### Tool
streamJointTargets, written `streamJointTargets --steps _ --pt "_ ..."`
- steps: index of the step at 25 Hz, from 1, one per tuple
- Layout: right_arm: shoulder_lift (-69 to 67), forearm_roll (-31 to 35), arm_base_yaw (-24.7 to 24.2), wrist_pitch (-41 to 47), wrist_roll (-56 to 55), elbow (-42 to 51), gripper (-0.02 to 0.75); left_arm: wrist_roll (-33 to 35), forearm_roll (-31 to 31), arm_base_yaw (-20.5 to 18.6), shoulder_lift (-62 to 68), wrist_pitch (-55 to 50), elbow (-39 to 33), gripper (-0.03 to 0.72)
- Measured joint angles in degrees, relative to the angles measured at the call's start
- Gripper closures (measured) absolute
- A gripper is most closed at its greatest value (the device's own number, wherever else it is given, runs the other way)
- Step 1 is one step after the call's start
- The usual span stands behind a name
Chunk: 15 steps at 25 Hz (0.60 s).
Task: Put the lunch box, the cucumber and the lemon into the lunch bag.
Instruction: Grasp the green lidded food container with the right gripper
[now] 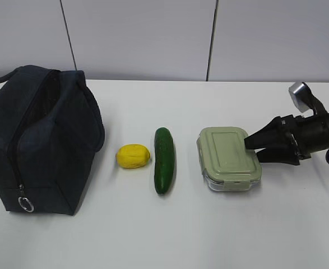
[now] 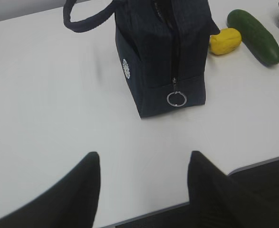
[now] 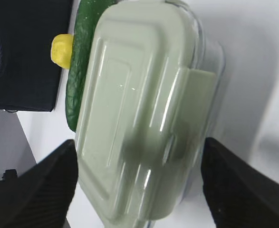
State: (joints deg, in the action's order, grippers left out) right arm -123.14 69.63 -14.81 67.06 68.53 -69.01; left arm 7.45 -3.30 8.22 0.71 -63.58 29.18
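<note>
The lunch box (image 1: 227, 157), clear with a sage-green lid, lies on the white table at the right. My right gripper (image 1: 253, 150) comes in from the right and stands open, one black finger on each side of the lunch box's (image 3: 139, 109) near end, gripper (image 3: 139, 148). The dark green cucumber (image 1: 164, 159) lies left of the box, and the yellow lemon (image 1: 133, 156) left of that. The navy lunch bag (image 1: 38, 137) stands at the far left. My left gripper (image 2: 144, 157) hangs open and empty over the table's near edge, short of the bag (image 2: 160, 52).
A metal ring pull (image 2: 176, 98) hangs low on the bag's near end. One loop handle (image 2: 89, 14) sticks out to the bag's left. The table edge (image 2: 253, 164) runs just behind my left fingers. A pale panelled wall (image 1: 153, 39) closes the back.
</note>
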Motion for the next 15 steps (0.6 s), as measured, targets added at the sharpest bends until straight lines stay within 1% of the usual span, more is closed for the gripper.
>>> streamJointTargets --steps 4,8,15 --pt "-2.2 0.08 0.0 0.0 0.21 -0.13 0.135 0.0 0.0 0.0 0.0 0.0 0.0 0.282" --pt "-4.01 1.79 0.0 0.0 1.76 -0.26 0.135 0.0 0.0 0.0 0.0 0.0 0.0 0.282" --pt "-6.39 2.48 0.0 0.0 2.2 -2.78 0.135 0.0 0.0 0.0 0.0 0.0 0.0 0.288"
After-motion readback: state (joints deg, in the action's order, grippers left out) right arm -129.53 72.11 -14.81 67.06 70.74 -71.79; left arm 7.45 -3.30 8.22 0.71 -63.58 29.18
